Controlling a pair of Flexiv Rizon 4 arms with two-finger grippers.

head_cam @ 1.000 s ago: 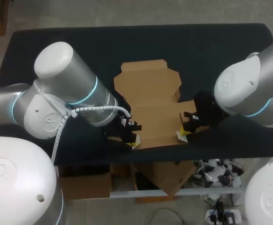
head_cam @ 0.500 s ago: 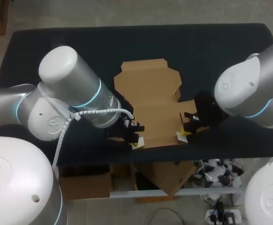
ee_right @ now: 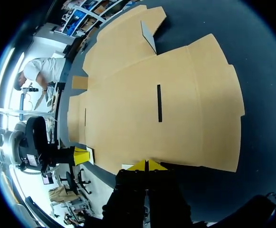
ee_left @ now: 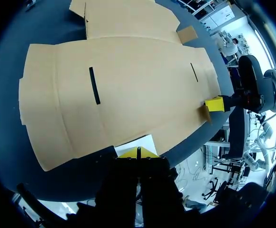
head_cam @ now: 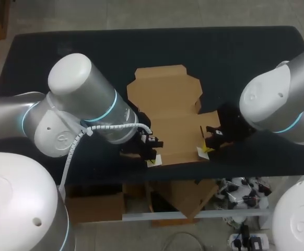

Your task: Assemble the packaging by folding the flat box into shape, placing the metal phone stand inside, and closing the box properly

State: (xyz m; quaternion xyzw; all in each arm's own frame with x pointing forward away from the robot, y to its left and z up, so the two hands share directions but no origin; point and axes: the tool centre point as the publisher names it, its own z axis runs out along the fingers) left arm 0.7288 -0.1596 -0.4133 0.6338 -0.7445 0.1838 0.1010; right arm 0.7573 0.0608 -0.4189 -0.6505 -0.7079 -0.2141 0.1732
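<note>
Basically at the starting line here. The flat box is lying mostly unfolded on the dark counter, toward its near edge. No large panel is raised, only small flaps are bent at their creases, nothing is tucked. I can't spot the metal phone stand in any view, so folding, loading and closing all look like they're still to do.

The left gripper sits at the box's near-left corner and the right gripper at the near-right edge. In both wrist views the yellow tips are pressed together with only a hairline between them, holding nothing, just nosed up to the cardboard's edge. There's a small white patch right ahead of the left tips, no idea what it is.

Material-wise it's plain brown cardboard, matte, with faint parallel score lines and a couple of thin dark slots cut in. The outline is stepped, with little tabs and notches at the far end. My guess is it's thin and floppy, so it'll want support from both sides once it lifts. The counter top looks like soft dark cloth.
</note>
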